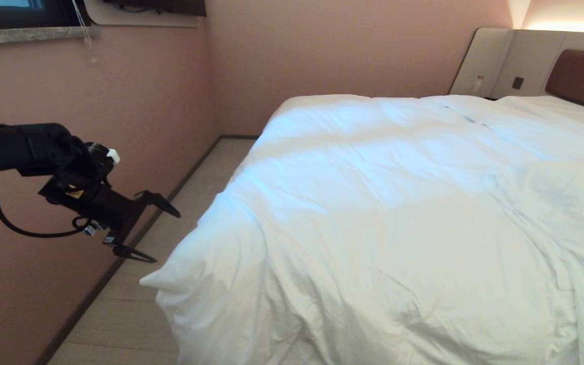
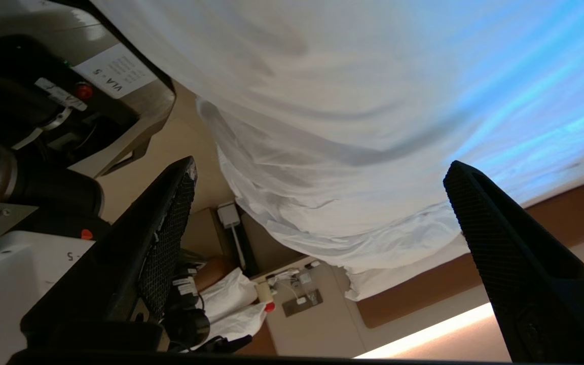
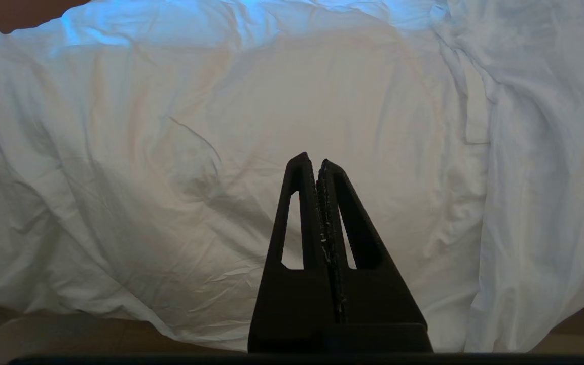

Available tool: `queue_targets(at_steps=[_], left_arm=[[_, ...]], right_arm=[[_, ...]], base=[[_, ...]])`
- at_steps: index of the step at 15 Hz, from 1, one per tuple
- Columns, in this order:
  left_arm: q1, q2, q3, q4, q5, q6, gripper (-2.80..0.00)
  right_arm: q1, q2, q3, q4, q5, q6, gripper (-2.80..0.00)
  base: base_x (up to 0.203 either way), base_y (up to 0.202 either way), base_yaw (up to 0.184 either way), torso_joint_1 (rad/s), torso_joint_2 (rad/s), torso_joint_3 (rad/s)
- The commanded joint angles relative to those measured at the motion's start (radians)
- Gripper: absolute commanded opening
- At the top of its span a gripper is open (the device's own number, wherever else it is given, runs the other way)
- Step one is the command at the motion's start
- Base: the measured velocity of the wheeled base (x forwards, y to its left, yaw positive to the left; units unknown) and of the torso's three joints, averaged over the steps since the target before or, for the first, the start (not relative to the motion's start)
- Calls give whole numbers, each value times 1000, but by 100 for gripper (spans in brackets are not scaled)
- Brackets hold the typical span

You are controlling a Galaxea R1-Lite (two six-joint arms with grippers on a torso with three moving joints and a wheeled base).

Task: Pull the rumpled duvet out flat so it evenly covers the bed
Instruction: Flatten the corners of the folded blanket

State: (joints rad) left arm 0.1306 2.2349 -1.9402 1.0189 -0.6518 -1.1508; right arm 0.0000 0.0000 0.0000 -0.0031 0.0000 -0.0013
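The white puffy duvet (image 1: 398, 218) lies over the whole bed, creased, with one corner (image 1: 157, 281) sticking out at the near left. Of the bed only the brown headboard (image 1: 583, 78) shows, at the far right. My left gripper (image 1: 166, 237) hangs open over the floor, just left of that corner and apart from it, nothing between its fingers. In the left wrist view the open left gripper (image 2: 322, 165) faces the duvet (image 2: 353, 101). My right gripper (image 3: 314, 161) is shut and empty, pointing at the duvet (image 3: 170, 126) where it hangs over the bed's edge; it is outside the head view.
A pink wall (image 1: 119, 101) runs close along the bed's left side, leaving a narrow strip of pale floor (image 1: 135, 314). Beige panels (image 1: 495, 61) with a socket stand by the headboard. White bags and cables (image 2: 231, 304) sit by the near bedside.
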Motion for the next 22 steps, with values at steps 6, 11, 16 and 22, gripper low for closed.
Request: queue_targets(at_steps=[6,11,16,22], left_arm=[[-33,43,-6,-9,4,-10,0],[-62,35,-6,-13,7,-15,0],[-71,0,-4,-22,7,-3,0],[-71,-34,6,-19,9,8,0]], right_arm=[[0,0,0,0,0,0,-280],[0,0,0,0,0,0,-280],[0,0,0,0,0,0,-280],[0,0,0,0,0,0,-280]], base=[[0,0,0,0,0,0],[0,0,0,0,0,0],[0,0,0,0,0,0],[0,0,0,0,0,0]])
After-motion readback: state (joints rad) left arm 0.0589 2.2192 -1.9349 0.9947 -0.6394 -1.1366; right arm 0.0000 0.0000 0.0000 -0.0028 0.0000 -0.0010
